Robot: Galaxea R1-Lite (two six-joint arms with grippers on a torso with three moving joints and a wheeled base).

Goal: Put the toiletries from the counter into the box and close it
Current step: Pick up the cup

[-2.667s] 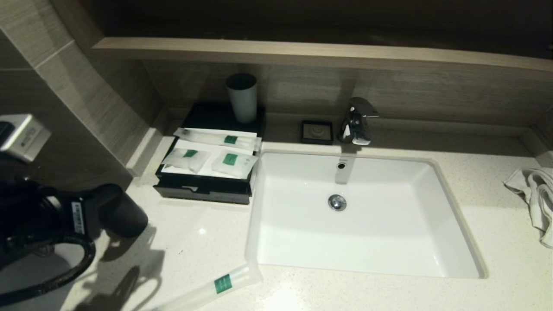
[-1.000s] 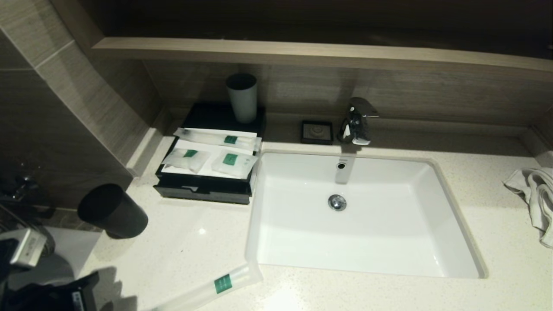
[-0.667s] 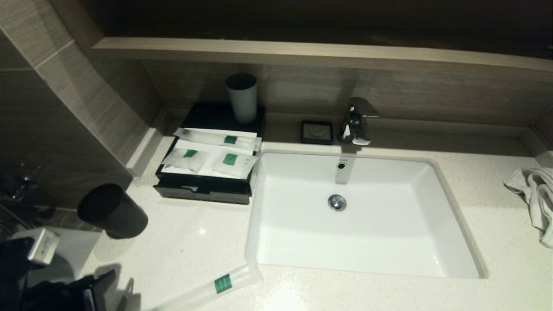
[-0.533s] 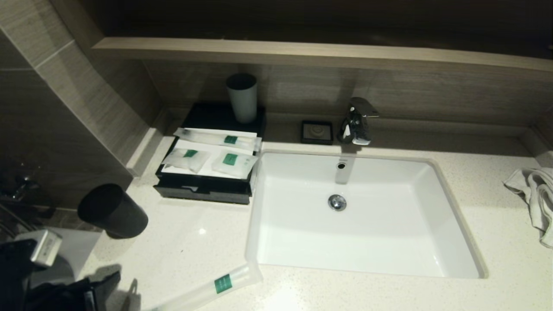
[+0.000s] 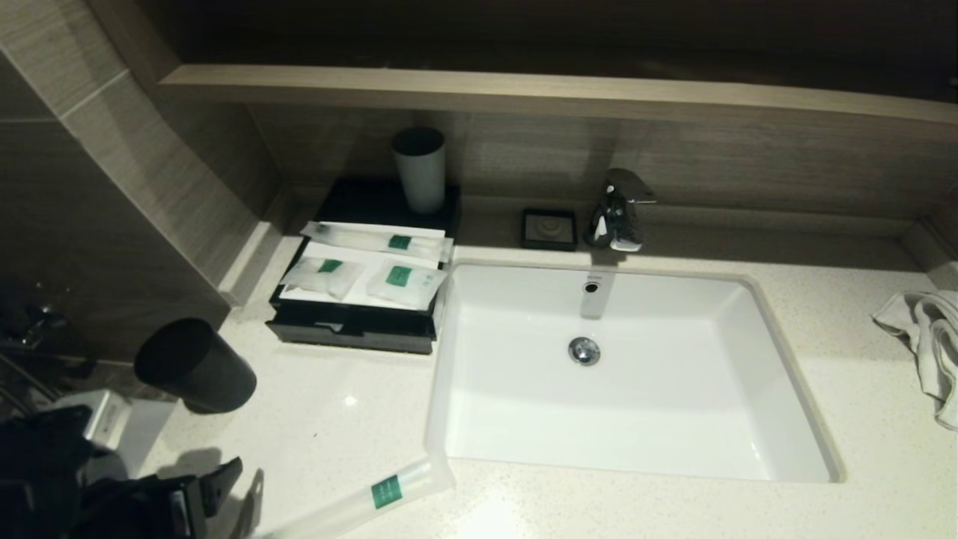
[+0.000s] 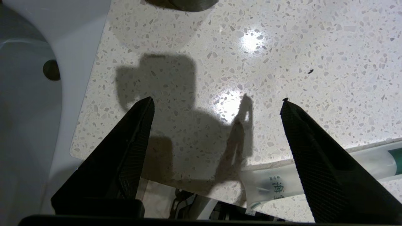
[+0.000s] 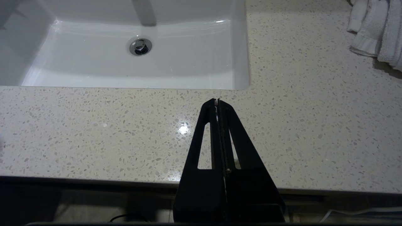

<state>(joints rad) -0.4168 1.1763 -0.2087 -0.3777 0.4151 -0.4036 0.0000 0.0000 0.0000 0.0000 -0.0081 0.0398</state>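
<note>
While open, left claw [image 6: 216, 100] over counter [image 6: 314, 47]

The left hand [image 6: 216, 100] hangs over the speckled desk [image 6: 314, 47] with its two black fingers [image 6: 132, 150] spread wide and nothing between them. Its shadow falls on the stone below. A long frosted packet [image 6: 276, 183] lies flat near the desk's edge, passing behind one finger; printed characters show on it, and a green label [image 6: 396, 160] sits at its far end. A dark tumbler base [image 6: 188, 3] stands well apart. Beyond the desk's rim is a white curved surface.
</note>
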